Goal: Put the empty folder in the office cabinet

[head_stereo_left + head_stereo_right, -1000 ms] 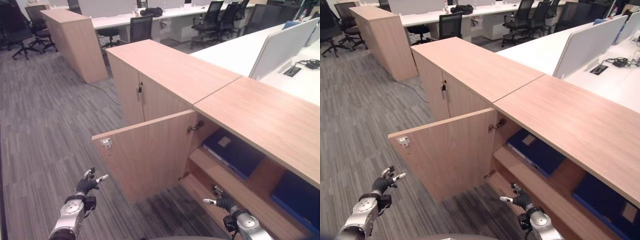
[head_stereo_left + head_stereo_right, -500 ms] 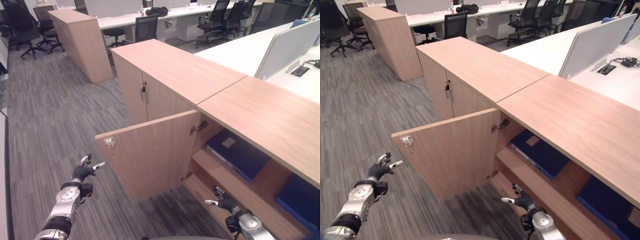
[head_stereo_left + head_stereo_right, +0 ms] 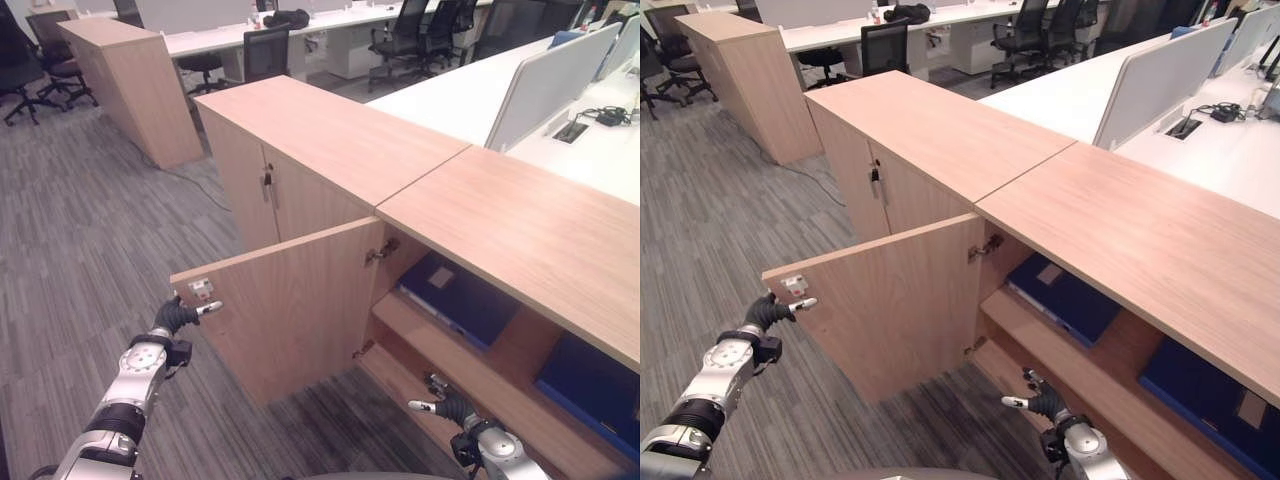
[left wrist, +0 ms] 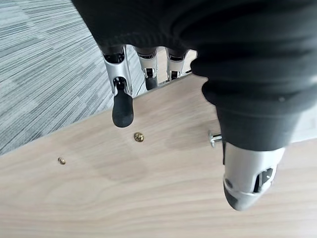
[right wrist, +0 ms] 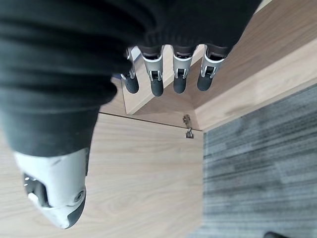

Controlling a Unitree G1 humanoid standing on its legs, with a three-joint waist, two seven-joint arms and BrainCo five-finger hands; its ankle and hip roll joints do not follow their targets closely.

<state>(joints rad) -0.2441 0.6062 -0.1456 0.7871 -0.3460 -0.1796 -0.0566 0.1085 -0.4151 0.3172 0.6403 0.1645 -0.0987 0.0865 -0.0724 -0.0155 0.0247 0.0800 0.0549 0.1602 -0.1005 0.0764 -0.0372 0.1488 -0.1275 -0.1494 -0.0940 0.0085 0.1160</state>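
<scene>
While the cabinet door (image 3: pixel 290 300) stands open, left robot hand (image 3: pixel 178 314) touches its edge

— Surroundings? 
— Grey striped carpet (image 3: pixel 90 230). A separate wooden cabinet (image 3: pixel 125 85) stands far back left, black office chairs (image 3: pixel 415 40) behind it along white desks (image 3: pixel 455 100). 
— On the desks? 
— A pale divider panel (image 3: pixel 555 80), upright; a black cable bundle (image 3: pixel 610 117) just beside a dark desk port (image 3: pixel 572 131).

cabinet (image 3: pixel 330 150): we see pale wood grain
door (image 3: pixel 290 310): the same light wood, brass screws
folders (image 3: pixel 460 300): we see dark blue
carpet (image 3: pixel 80 230): grey, finely striped
</scene>
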